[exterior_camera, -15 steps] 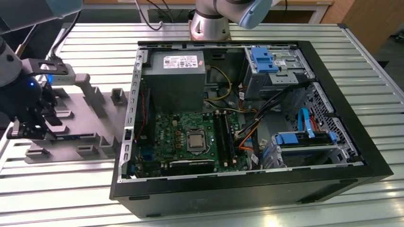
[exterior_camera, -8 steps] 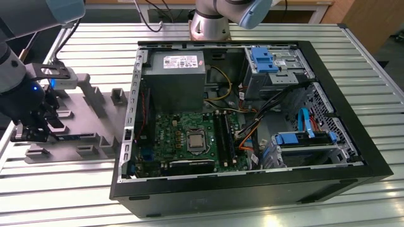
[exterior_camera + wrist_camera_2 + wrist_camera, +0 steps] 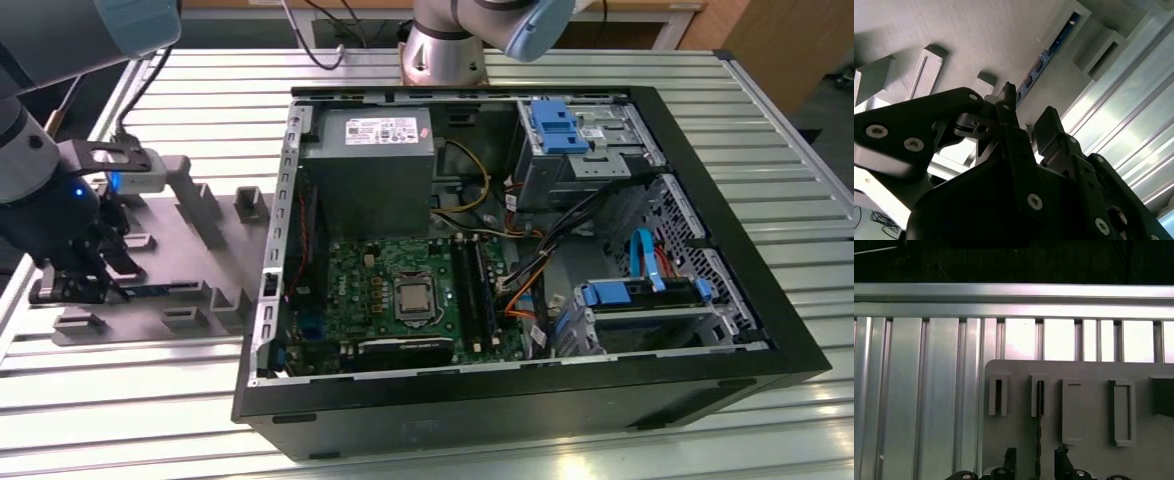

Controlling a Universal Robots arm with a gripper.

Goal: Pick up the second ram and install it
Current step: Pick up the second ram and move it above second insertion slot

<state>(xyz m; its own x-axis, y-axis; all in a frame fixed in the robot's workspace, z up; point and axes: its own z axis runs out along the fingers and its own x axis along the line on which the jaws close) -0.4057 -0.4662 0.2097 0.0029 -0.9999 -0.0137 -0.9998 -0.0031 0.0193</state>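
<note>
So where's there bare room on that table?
Bare table slats lie between the grey tray and the near edge, and at the exterior view's right of the computer case. Crowded: inside the case, and the tray under the claw.

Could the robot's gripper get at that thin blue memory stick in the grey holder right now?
Probably yes: the gripper hangs just over the second ram, open fingers either side of it, and nothing lies between them on the grey holder.
</note>
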